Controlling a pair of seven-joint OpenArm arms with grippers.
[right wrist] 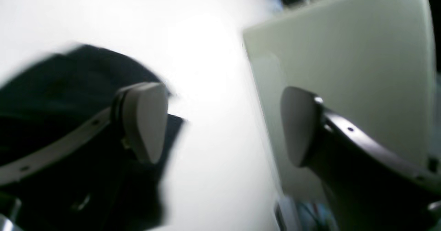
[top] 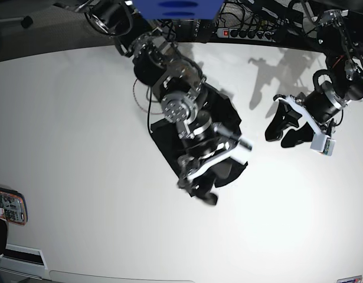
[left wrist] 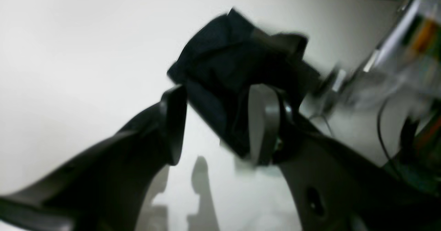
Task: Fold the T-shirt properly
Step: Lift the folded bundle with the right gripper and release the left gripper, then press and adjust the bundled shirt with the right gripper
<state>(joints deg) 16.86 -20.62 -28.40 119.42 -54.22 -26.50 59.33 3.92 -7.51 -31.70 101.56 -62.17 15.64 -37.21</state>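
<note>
We see both wrist views motion-blurred. Right arm (top: 181, 112) covers most of T-shirt (top: 225, 112) in base view. We cannot tell fold state or find label.

Right claw (right wrist: 224, 124) gapes wide above the black T-shirt (right wrist: 69, 86).

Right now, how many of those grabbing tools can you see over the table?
2. The right tool hangs open above the black T-shirt mid-table; the left tool is off to the side, away from it.
</note>
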